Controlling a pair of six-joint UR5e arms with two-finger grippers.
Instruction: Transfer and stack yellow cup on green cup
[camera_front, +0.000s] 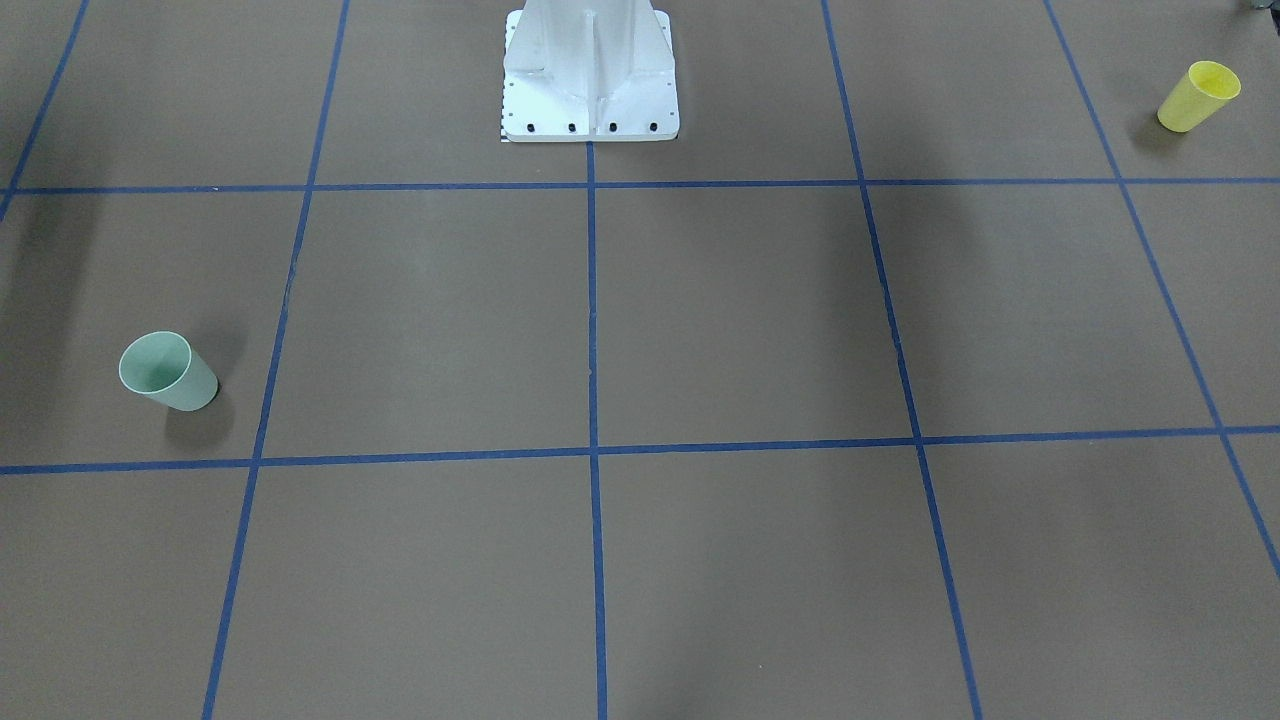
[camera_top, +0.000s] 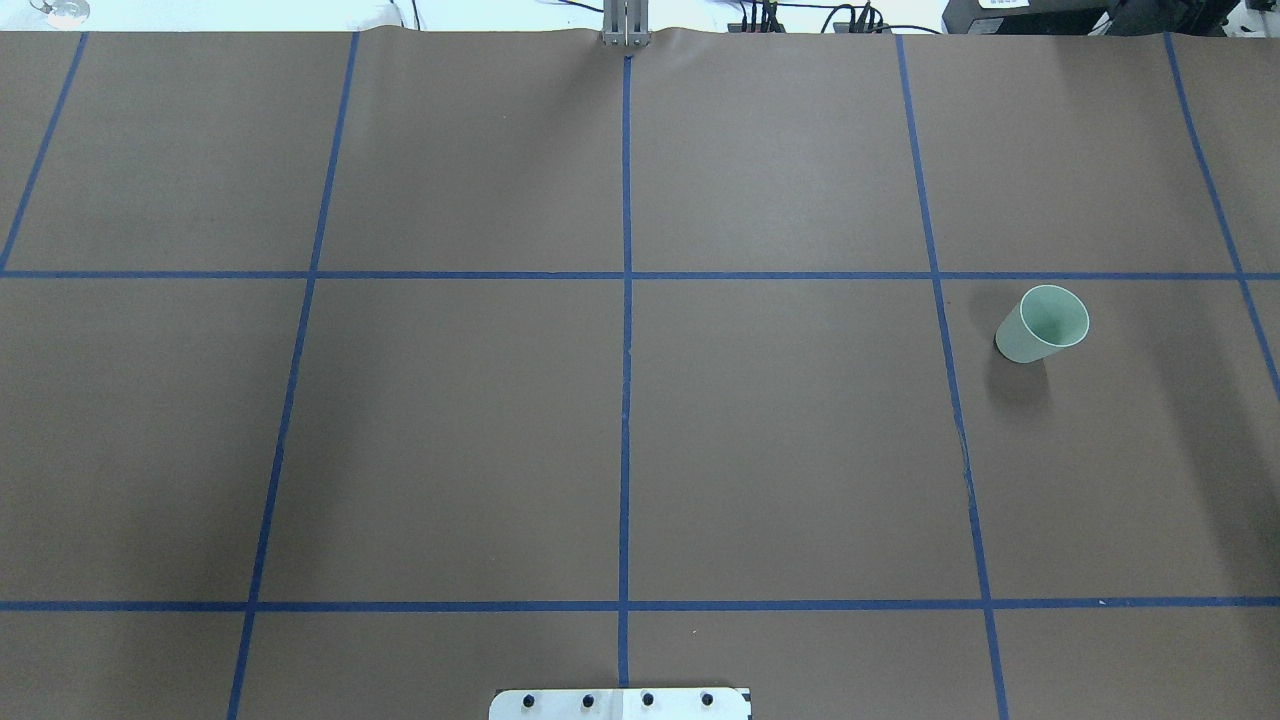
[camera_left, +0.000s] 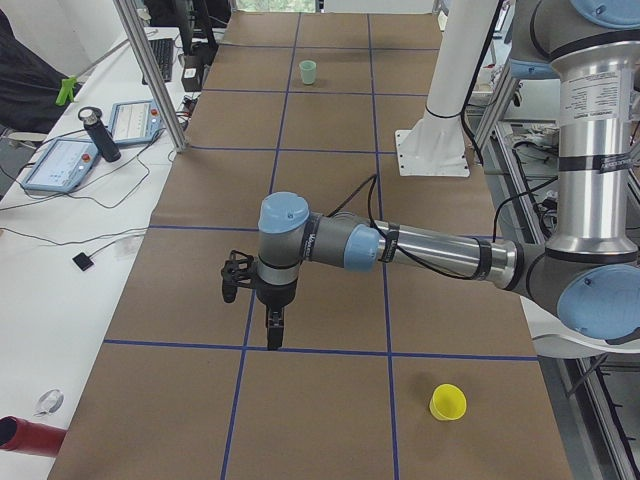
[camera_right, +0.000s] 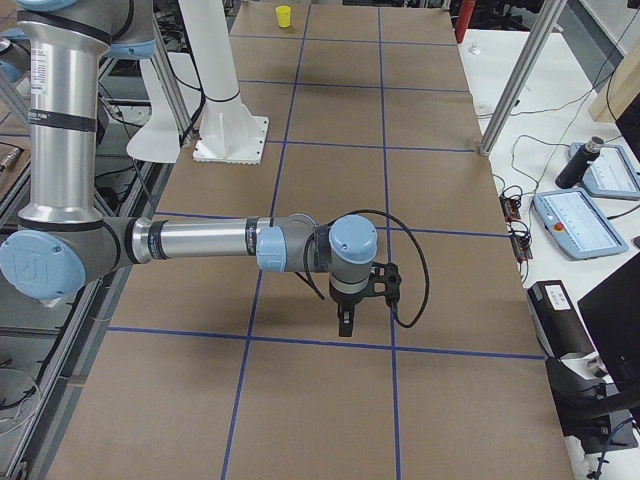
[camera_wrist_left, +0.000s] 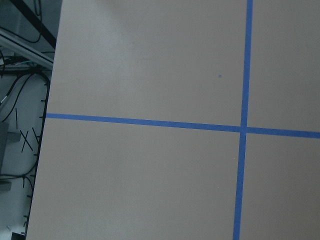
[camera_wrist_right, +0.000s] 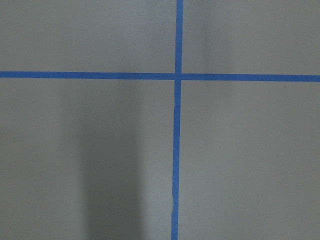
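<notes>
- We take the white pedestal (camera_front: 590, 75), at the robot's edge of the table (camera_front: 740, 320), as our landmark. Blue tape lines (camera_front: 592, 300) grid the brown table out from it.
- The green cup (camera_front: 168, 372) stands upright, mouth up, on the table. It is out to the robot's right of the pedestal and forward of it.
- The right pincer (camera_right: 345, 322) hangs pointing down over the table, farther out on the pedestal's right, above a tape line. We cannot tell whether its fingers are spread or pressed together.
- The left pincer (camera_left: 272, 335) hangs the same way on the pedestal's left, above a tape line. There too we cannot tell how its fingers stand.
- The yellow cup (camera_front: 1198, 96) stands upright, mouth up, far out to the pedestal's left and about level with it. It is well apart from the left pincer and from the green cup.
</notes>
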